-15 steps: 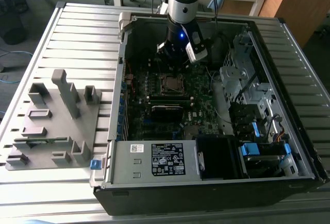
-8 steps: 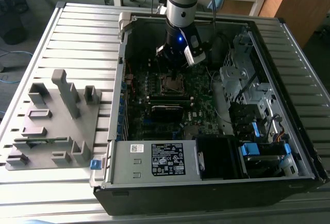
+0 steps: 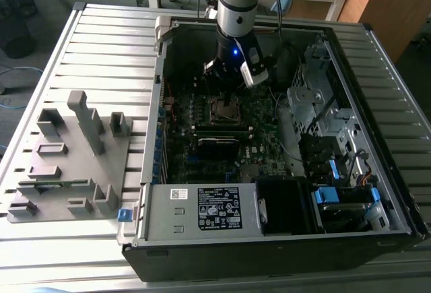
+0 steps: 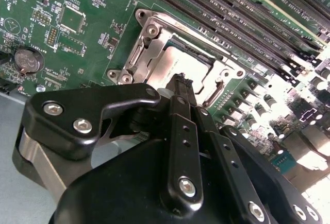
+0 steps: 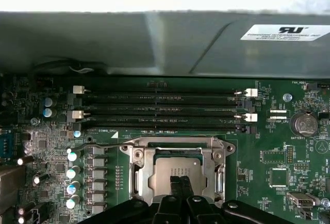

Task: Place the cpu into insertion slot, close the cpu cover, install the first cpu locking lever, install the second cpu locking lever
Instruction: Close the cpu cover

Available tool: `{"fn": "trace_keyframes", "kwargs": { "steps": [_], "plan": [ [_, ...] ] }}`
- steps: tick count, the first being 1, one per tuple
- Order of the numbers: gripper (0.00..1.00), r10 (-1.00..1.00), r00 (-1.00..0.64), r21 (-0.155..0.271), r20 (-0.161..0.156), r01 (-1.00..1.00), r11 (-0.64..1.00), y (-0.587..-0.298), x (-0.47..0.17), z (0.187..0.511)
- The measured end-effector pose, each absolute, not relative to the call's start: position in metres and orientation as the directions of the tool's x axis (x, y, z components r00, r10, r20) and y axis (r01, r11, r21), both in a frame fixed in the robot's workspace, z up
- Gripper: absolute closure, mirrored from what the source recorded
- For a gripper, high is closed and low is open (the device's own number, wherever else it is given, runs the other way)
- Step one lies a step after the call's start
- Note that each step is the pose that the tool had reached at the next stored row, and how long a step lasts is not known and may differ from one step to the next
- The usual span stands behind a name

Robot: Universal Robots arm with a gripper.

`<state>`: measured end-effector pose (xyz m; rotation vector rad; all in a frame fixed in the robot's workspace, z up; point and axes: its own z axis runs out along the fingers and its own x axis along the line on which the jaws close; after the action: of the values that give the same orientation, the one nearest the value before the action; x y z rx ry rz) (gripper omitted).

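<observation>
Cpu (image 5: 178,166): flat silver-grey square, seated in the insertion slot (image 3: 225,109) on the green circuit board (image 5: 268,147), inside the open computer case (image 3: 151,138). It lies level, and its top shows through the frame above it.

Cpu cover (image 5: 216,167): silvery hinged frame, lying down over the insertion slot and bordering the chip on every side that can be seen. It appears closed or very nearly so; whether it sits fully flat cannot be told.

Locking lever (image 5: 103,144): thin wire rod starting just beside a corner of the insertion slot, on the side facing the long memory slots (image 5: 160,108). Whether it is hooked under its catch cannot be told.

End effector (image 4: 180,80): black fingers pressed together with nothing between them. The tips sit directly over the insertion slot at the cover's edge, touching it or just above it.

Handling note (judgement): the step in hand looks like seating the cover and securing it. To do it well, the closed tips should bear straight down on the metal frame, not on the chip's top or on the components just beside the insertion slot. Pressure should be gentle and even so the frame does not twist.
</observation>
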<state>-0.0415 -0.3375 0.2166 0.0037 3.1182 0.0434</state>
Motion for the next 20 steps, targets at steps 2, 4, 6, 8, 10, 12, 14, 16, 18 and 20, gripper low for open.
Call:
{"fn": "trace_keyframes", "kwargs": {
  "steps": [2, 4, 6, 8, 10, 12, 14, 16, 18, 20],
  "plan": [
    [0.89, 0.003, -1.000, 0.028, -0.023, 0.002, 1.000, -0.3376, -0.0415, 0.2166],
    [0.89, 0.003, -1.000, 0.028, -0.023, 0.002, 1.000, -0.3377, -0.0415, 0.2168],
    [0.89, 0.003, -1.000, 0.028, -0.023, 0.002, 1.000, -0.3377, -0.0415, 0.2175],
    [0.89, 0.003, -1.000, 0.028, -0.023, 0.002, 1.000, -0.3377, -0.0415, 0.2177],
    [0.89, 0.003, -1.000, 0.028, -0.023, 0.002, 1.000, -0.3377, -0.0415, 0.2178],
    [0.89, 0.003, -1.000, 0.028, -0.023, 0.002, 1.000, -0.3377, -0.0415, 0.2180],
    [0.89, 0.003, -1.000, 0.028, -0.023, 0.002, 1.000, -0.3377, -0.0415, 0.2190],
    [0.89, 0.003, -1.000, 0.028, -0.023, 0.002, 1.000, -0.3377, -0.0415, 0.2199],
    [0.89, 0.003, -1.000, 0.027, -0.023, 0.002, 1.000, -0.3377, -0.0415, 0.2203],
    [0.89, 0.003, -1.000, 0.028, -0.023, 0.002, 1.000, -0.3377, -0.0415, 0.2207]
  ]
}}
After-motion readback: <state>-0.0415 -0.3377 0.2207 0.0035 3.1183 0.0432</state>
